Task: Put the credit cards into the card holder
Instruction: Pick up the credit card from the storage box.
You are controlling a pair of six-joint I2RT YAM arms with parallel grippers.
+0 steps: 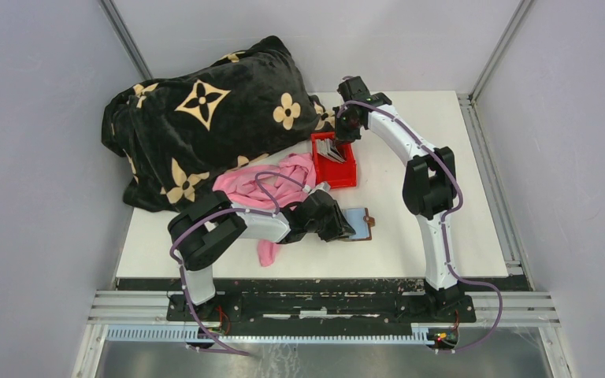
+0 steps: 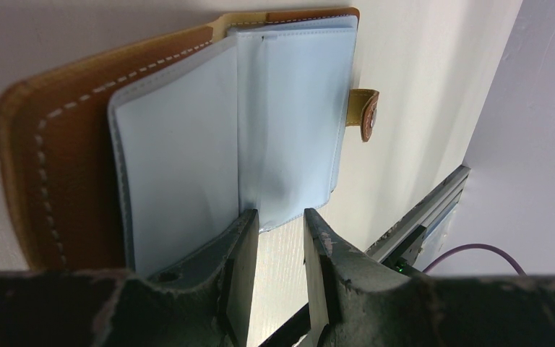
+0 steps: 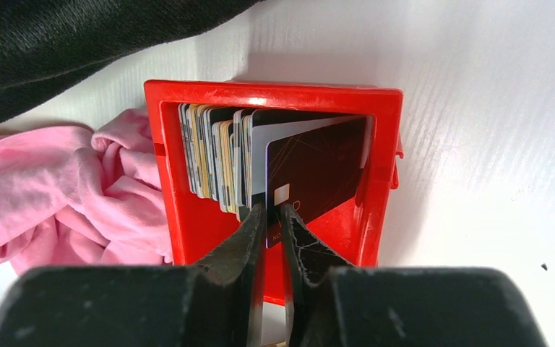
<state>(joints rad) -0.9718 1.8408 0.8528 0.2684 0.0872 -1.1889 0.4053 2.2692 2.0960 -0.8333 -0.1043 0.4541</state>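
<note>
The card holder (image 2: 72,144), brown leather with white stitching, lies open on the table with its pale clear pockets (image 2: 289,108) up and its snap tab (image 2: 367,116) at the far side. My left gripper (image 2: 280,217) is open at the pockets' near edge. One finger rests over a pocket leaf, and bare table shows in the gap. Several credit cards (image 3: 217,155) stand on edge in the red bin (image 3: 274,92). My right gripper (image 3: 273,211) is closing on the lower corner of a dark credit card (image 3: 321,163), which tilts out of the row.
A black blanket with gold flowers (image 1: 205,118) is heaped at the back left. A pink cloth (image 1: 280,177) lies between it and the left arm, touching the red bin (image 1: 345,172). The table's front rail (image 2: 426,210) runs on the near side of the card holder (image 1: 358,223).
</note>
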